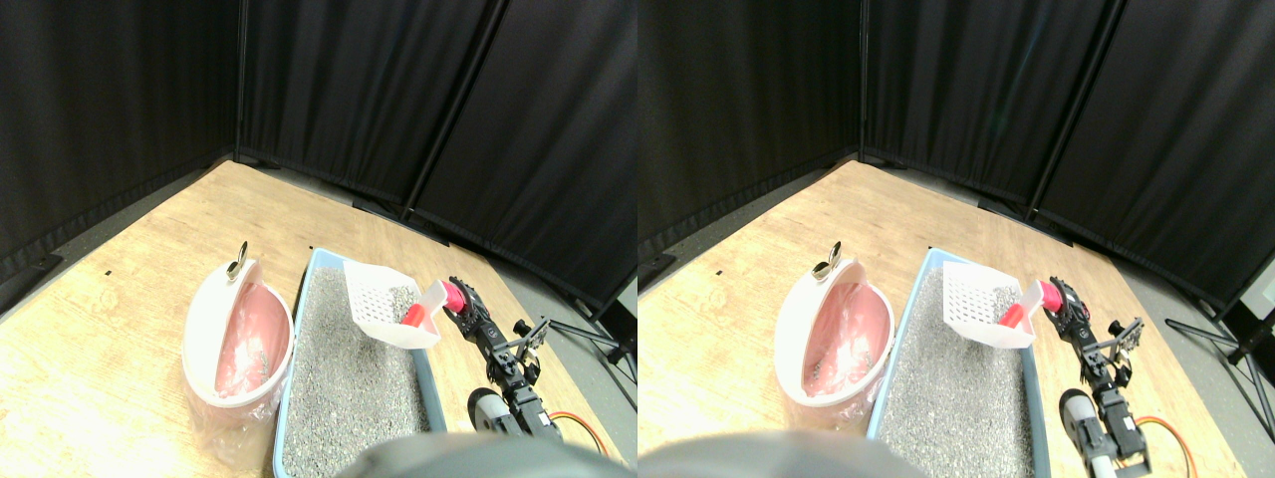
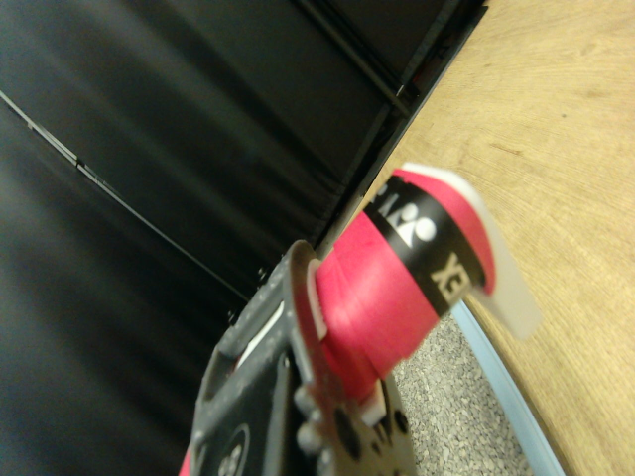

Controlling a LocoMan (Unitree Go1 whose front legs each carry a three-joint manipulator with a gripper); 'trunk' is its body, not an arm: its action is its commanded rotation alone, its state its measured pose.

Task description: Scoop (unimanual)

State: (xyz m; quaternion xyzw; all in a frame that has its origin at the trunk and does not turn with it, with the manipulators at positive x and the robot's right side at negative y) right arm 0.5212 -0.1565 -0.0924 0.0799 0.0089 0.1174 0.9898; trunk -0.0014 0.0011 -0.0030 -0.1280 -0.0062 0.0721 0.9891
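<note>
Stereo view: pincer [image 1: 460,299] pinching slotted white scoop's [image 1: 381,302] red-wrapped handle [image 1: 450,296] above grainy grey litter [image 1: 344,378].

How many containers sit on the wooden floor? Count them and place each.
2. The blue litter tray, filled with grey litter, lies beside the right gripper. The white bin with a pink liner stands touching the tray's left side.

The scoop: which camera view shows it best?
The stereo pair view. There the whole white slotted scoop shows, raised over the far end of the litter tray, with its red handle running back to the end effector. The wrist view shows only the red wrapped handle close up; the slotted head is hidden.
</note>
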